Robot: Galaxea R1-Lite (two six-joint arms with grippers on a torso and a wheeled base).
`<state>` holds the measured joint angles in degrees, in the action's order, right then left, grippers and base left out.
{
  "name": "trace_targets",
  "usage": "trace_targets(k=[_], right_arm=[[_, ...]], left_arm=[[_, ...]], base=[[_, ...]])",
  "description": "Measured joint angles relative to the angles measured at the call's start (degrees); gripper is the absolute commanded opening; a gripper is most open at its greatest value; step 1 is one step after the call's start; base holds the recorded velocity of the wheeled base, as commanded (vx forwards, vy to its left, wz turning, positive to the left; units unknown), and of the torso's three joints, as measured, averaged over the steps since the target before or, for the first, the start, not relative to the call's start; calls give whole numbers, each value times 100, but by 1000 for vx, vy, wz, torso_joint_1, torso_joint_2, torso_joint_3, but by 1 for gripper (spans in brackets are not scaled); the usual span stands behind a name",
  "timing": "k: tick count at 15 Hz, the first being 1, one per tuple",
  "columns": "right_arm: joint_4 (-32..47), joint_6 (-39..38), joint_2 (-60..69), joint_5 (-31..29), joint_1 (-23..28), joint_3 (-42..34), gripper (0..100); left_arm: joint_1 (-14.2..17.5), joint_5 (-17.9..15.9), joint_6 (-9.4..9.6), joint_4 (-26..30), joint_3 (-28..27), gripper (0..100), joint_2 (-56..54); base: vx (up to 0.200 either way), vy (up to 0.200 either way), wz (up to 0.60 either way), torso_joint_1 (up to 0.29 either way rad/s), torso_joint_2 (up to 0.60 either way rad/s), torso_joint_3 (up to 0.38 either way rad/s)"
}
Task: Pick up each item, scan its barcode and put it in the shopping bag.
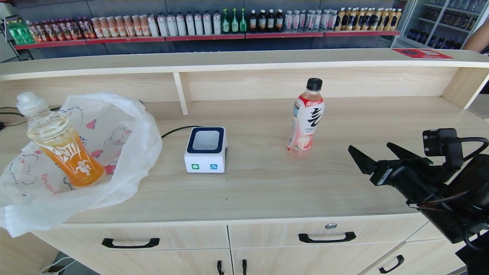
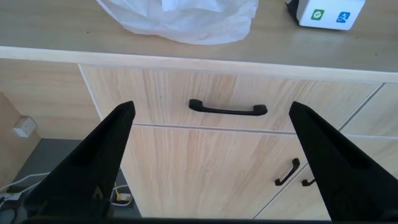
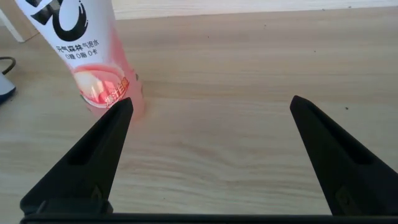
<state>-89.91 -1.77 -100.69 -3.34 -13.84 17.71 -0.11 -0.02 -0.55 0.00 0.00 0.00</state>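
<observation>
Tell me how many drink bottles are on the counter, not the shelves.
2. The orange bottle leans in the shopping bag at the left; the pink bottle stands upright right of the scanner. The bag may hide others.

Your right gripper (image 1: pixel 368 145) hangs over a pale wood-grain counter (image 1: pixel 267 183). Below it, drawers (image 1: pixel 263 233) with black handles (image 1: pixel 327 238) front the cabinet. Beyond it, a raised ledge (image 1: pixel 229 61) with one upright divider (image 1: pixel 182 93) backs the worktop. Farther behind, a red-edged shelf (image 1: pixel 206 37) of bottled drinks (image 1: pixel 267 21) lines a dark wall (image 1: pixel 114 49), and a glass-fronted cooler (image 1: pixel 439 23) stands beyond the gripper to its right. The light is bright and even.
</observation>
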Motion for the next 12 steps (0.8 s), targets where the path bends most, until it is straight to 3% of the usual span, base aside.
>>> trace_targets(k=[5,12], right_arm=[[2,0,-21,17,-143,-20,100],[-6,-46,-322,26,-923,529,100]], left_arm=[[-5,2,0,0,0,100,0],[-5,2,-2,0,0,100,0]], base=[[40,0,0,1,1,0],[0,0,0,0,0,0]])
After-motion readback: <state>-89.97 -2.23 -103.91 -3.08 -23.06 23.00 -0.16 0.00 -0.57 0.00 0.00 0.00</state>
